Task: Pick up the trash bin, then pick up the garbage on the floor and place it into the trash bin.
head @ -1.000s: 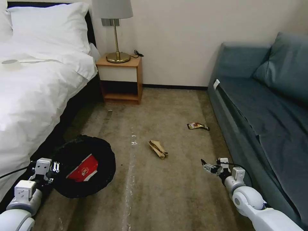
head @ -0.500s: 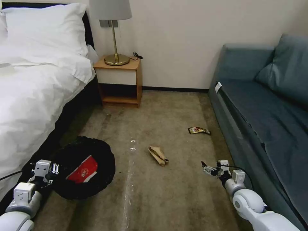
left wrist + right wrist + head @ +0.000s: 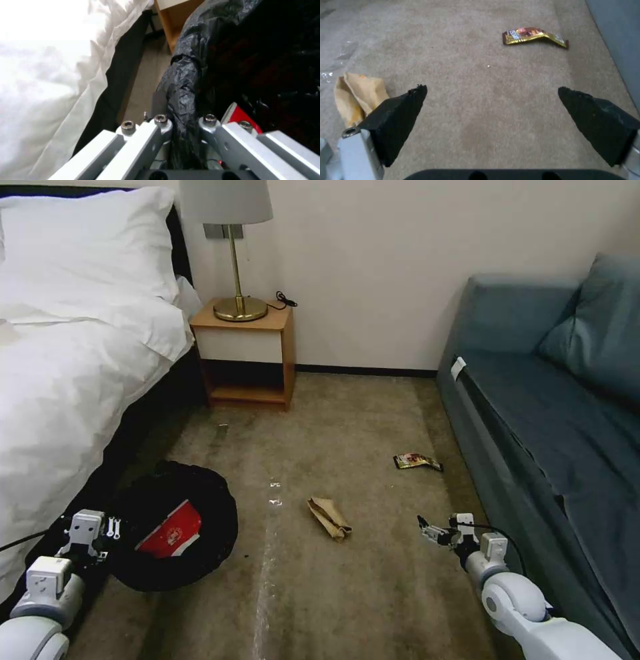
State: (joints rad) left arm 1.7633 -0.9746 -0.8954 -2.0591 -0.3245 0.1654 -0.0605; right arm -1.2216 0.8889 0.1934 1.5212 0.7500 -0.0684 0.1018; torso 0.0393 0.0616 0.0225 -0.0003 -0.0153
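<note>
the beige carpet [image 3: 347, 593] carries a crumpled brown paper bag [image 3: 329, 517] near its middle. a dark snack wrapper [image 3: 417, 461] lies farther on, close to the sofa [image 3: 533, 447]. the nightstand [image 3: 243, 357] stands at the wall.

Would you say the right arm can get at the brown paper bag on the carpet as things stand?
Probably yes. The right gripper hangs with its jaws open over bare carpet, and the brown paper bag lies just to its left with nothing between them. The left gripper is occupied, clamped on the trash bin rim.
</note>
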